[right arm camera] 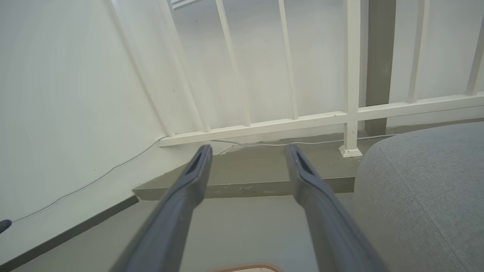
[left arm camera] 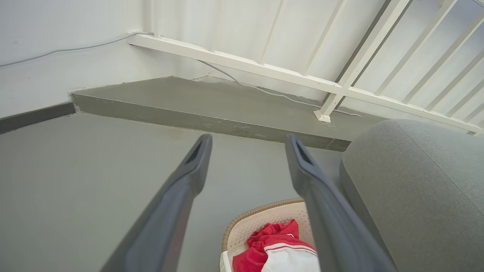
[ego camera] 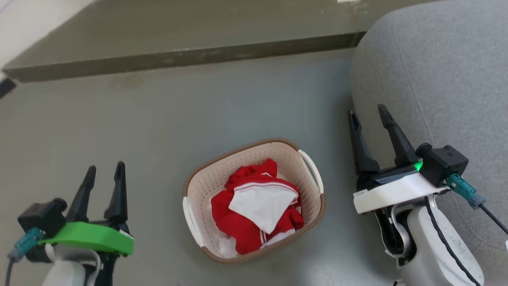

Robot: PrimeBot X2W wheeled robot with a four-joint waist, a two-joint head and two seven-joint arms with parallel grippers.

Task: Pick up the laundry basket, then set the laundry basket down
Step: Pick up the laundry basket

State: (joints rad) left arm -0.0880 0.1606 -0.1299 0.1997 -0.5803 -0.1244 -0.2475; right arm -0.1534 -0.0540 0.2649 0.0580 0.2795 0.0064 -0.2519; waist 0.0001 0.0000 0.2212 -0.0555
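Head view: basket (ego camera: 206,184) on gray flr (ego camera: 158,127).

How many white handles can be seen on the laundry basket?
2. The left handle is on the laundry basket's short side toward the robot's left. The right handle is on the opposite short side. The clothes inside hide neither.

The right wrist view's bottom edge cuts off the laundry basket (right arm camera: 245,268).

I've got grey floor (ego camera: 119,131): the laundry basket (ego camera: 206,186) sits on it, a grey upholstered seat (ego camera: 436,59) near its right.
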